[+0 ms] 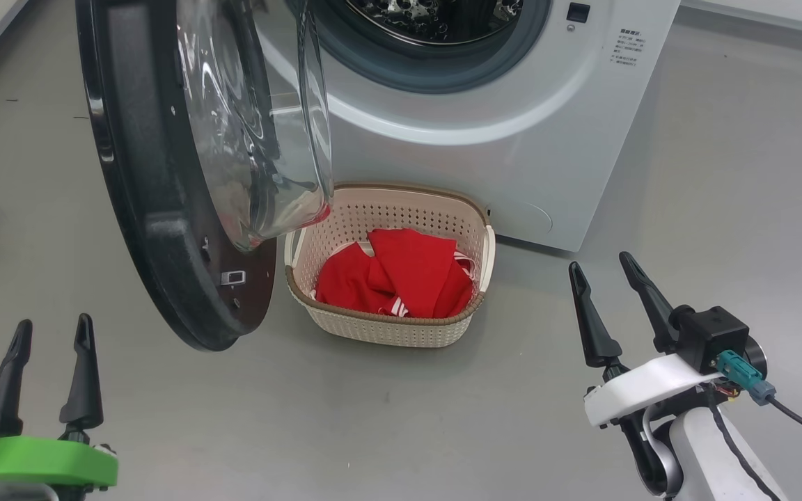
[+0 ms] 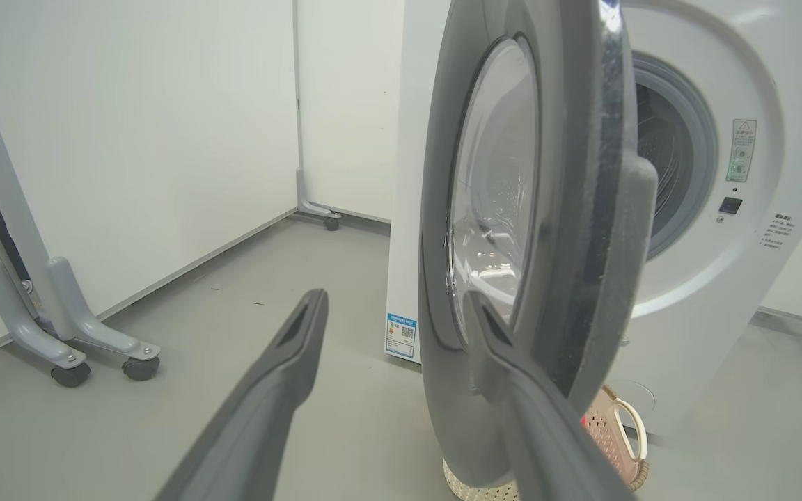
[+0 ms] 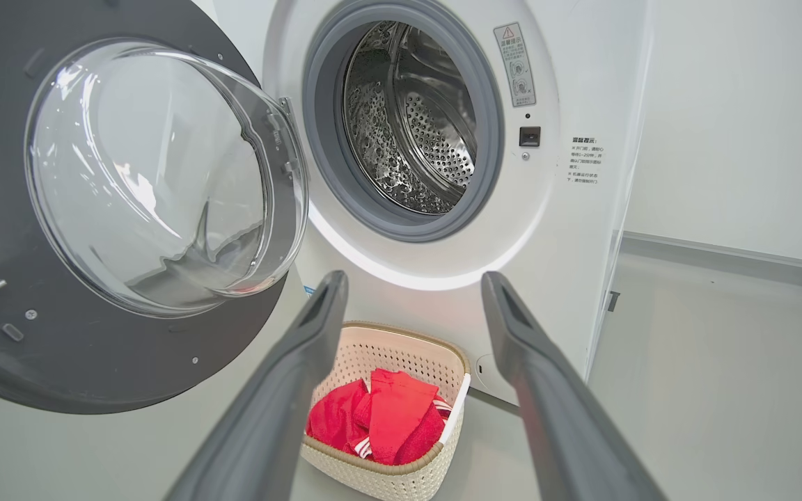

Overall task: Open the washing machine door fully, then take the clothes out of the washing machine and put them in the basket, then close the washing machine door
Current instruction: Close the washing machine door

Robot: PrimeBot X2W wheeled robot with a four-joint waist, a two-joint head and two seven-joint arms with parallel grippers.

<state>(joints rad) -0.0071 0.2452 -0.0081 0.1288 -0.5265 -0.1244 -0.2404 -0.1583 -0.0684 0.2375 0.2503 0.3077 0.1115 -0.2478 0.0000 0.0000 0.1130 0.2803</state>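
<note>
L fingers (image 1: 83, 376) spread wide, empty. Door (image 1: 143, 209) open, glass over basket (image 1: 401, 186) corner; clothes (image 1: 401, 271) in basket, drum (image 3: 415, 125) looks empty. R fingers (image 1: 590, 316) wide, empty. Push door's outer face w/ L, slowly; watch basket rim.

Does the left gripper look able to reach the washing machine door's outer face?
Likely yes: the open left gripper sits on the outer side of the washing machine door, and bare floor lies between them.
</note>
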